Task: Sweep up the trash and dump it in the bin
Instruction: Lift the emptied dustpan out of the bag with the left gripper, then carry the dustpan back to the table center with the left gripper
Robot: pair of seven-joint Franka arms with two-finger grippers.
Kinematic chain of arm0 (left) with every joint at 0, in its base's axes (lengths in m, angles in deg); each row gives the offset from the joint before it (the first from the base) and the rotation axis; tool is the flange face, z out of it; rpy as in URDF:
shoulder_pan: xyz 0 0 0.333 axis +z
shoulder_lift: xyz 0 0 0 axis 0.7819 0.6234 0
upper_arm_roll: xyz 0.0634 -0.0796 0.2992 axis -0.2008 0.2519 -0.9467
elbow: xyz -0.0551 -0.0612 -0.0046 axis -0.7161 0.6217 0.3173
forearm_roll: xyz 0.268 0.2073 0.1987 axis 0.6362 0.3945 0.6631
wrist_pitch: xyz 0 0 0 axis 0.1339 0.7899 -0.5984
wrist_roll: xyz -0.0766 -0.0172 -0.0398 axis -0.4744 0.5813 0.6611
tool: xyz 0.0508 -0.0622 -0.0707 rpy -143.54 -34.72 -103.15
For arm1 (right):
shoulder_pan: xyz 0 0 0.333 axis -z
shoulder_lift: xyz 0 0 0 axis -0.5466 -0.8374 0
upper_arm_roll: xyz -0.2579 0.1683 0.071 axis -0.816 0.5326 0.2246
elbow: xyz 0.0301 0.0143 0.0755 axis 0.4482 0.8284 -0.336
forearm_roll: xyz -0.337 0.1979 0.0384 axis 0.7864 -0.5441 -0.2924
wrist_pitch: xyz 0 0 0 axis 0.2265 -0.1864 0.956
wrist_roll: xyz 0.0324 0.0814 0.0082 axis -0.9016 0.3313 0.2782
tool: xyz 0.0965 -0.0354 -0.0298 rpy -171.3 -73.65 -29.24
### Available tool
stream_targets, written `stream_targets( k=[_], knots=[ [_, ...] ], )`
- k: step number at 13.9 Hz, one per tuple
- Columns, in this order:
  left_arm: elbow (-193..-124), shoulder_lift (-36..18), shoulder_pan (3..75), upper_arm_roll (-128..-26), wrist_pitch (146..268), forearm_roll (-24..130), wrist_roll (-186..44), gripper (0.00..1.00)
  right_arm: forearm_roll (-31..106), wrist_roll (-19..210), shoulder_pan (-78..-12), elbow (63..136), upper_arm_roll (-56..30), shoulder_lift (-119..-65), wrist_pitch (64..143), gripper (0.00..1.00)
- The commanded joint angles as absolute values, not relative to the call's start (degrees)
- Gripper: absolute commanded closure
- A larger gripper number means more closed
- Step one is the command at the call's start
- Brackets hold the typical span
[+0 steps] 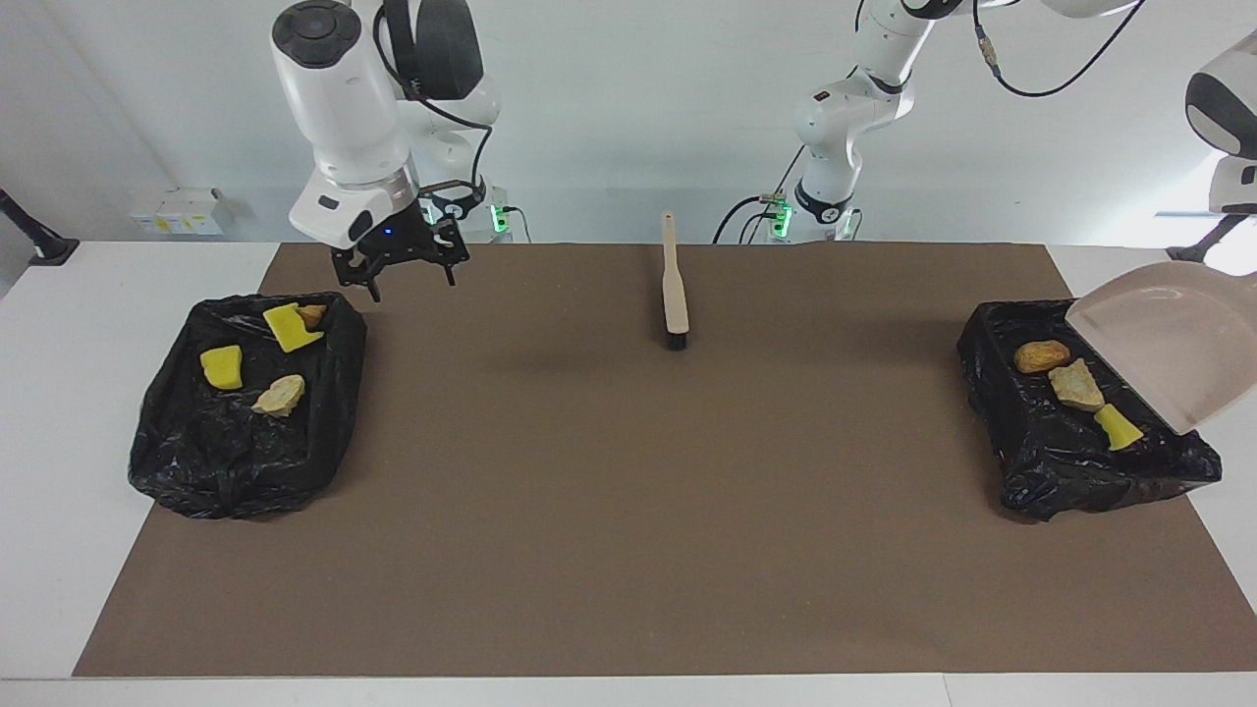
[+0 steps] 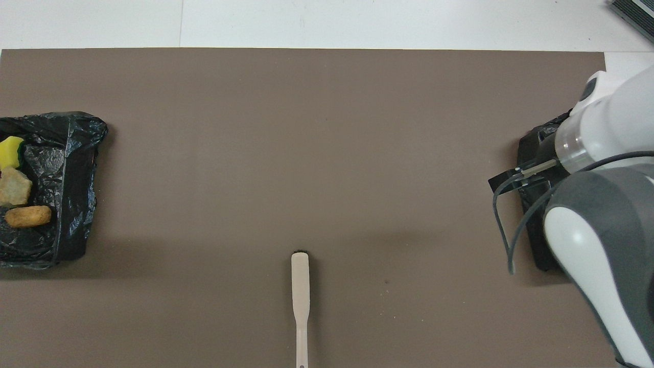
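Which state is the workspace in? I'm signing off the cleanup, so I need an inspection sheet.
Surface: brown mat on a white table.
Job's things: four scraps in the right arm's bin; three scraps in the left arm's bin; dustpan tilted over that bin; brush lying on the mat.
Clutter: nothing seen.
Grippers: right gripper open, empty, over its bin's edge; left gripper not in view.
Cables: black cable looping off the right arm's wrist.
Surroundings: white wall; small box against it.
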State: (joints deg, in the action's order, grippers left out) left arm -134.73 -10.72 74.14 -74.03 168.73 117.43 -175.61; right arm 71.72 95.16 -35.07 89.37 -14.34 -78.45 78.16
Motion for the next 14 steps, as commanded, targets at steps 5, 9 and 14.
stream_targets(
  k=[5, 9, 14],
  knots=[
    [-136.3, -14.7, 72.5, -72.8, 167.6, 97.6, -154.9, 1.00, 73.0, 95.2, -29.8, 85.1, -14.6, -79.0, 76.9, 0.00],
    [-142.7, -17.0, 64.6, -72.6, 167.0, 90.9, -129.1, 1.00, 72.9, 91.6, -28.1, 83.6, -16.1, -79.0, 75.5, 0.00],
    [-147.6, -16.9, 50.4, -72.6, 169.9, 84.2, -100.6, 1.00, 71.3, 90.2, -29.3, 83.6, -19.2, -78.5, 74.9, 0.00]
  ],
)
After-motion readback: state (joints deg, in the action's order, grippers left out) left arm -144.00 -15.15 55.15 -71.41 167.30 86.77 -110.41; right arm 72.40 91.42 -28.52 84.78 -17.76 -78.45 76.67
